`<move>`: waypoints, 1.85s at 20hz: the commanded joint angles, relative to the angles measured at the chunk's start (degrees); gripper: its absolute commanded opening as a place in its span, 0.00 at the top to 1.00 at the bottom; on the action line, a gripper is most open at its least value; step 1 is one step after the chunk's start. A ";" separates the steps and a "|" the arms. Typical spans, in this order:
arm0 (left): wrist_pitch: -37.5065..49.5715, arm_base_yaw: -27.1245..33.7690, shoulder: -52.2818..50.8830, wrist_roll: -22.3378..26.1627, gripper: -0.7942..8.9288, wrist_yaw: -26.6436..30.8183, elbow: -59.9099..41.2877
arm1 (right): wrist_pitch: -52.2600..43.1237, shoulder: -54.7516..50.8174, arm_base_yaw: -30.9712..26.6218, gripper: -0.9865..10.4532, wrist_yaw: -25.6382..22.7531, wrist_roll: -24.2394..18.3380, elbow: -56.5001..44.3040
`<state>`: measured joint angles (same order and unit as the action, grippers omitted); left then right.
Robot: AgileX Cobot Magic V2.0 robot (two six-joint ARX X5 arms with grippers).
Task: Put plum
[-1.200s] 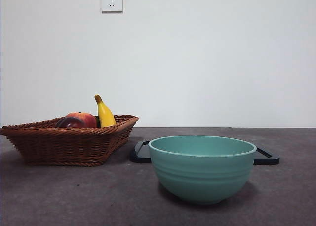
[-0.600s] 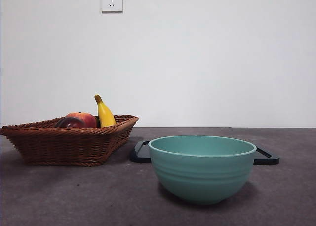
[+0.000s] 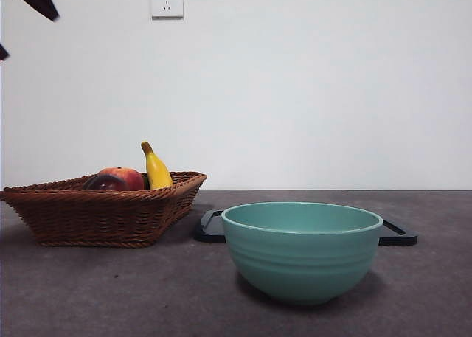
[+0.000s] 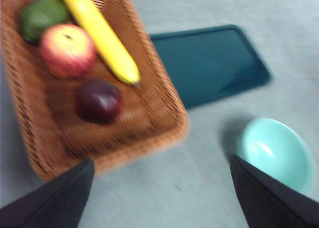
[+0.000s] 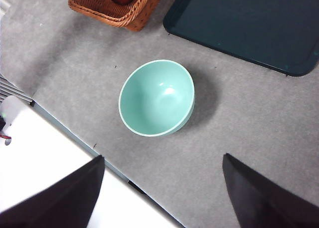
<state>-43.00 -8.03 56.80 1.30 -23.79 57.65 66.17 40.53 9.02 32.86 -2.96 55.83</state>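
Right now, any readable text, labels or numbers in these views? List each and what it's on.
None readable.
Wall socket: a tiny mark at its top left corner, too small to read.
Wicker basket, plum, green bowl, dark tray: no print visible.

The plum (image 4: 99,100) lies uncovered low in the basket (image 4: 164,133), reachable from above, crowded only by the banana (image 4: 99,34) and red-orange fruit (image 4: 67,49) in the frame's upper left.
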 commanded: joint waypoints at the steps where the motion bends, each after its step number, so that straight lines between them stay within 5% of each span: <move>1: 1.55 -1.44 5.40 -0.50 0.47 2.16 4.20 | -0.50 0.33 0.24 0.58 0.13 -0.02 1.07; 10: 3.98 -5.31 26.69 2.54 0.47 11.58 13.11 | -0.50 0.33 0.24 0.58 0.13 -0.02 1.07; 18: 10.08 -5.55 38.99 3.13 0.47 12.00 13.11 | -0.50 0.33 0.24 0.58 0.15 -0.02 1.07; 29: 12.35 -5.79 44.72 3.76 0.48 12.00 13.11 | -0.55 0.35 0.24 0.58 0.13 -0.02 1.07; 31: 12.35 -5.92 44.74 3.76 0.59 12.00 13.11 | -0.57 0.33 0.24 0.58 0.13 -0.02 1.07; 37: 11.23 -6.51 43.47 3.63 0.64 11.87 13.22 | -0.59 0.33 0.24 0.58 0.13 -0.02 1.07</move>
<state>-31.83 -14.20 99.96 4.03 -11.90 69.58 66.13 40.53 9.02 32.86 -2.94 55.83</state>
